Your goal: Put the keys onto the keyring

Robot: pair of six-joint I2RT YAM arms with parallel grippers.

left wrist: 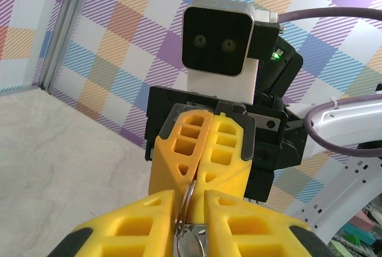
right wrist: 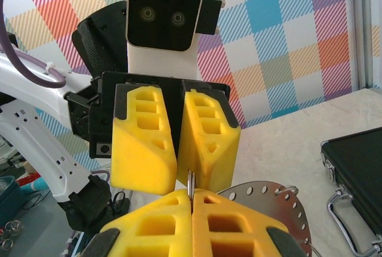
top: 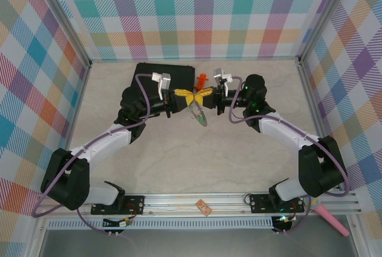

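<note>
The keyring [left wrist: 190, 192] is a thin metal ring, held edge-on between the two yellow-fingered grippers above the table's middle. My right gripper [right wrist: 191, 196] is shut on its rim [right wrist: 190, 179]. Facing it, my left gripper [left wrist: 190, 202] has its jaws a narrow gap apart. The ring stands in that gap and leans on one finger [left wrist: 149, 209]. From above, the left gripper [top: 188, 98] and right gripper [top: 207, 95] meet tip to tip. A grey metal piece with a green speck [top: 200, 115] hangs below them. Whether it is one of the keys I cannot tell.
A black rectangular case [top: 156, 73] lies behind the left gripper, its latches in the right wrist view [right wrist: 352, 173]. An orange plastic piece [top: 202, 81] sits behind the fingertips. A perforated grey metal plate [right wrist: 280, 200] hangs below where the grippers meet. Checked walls enclose three sides.
</note>
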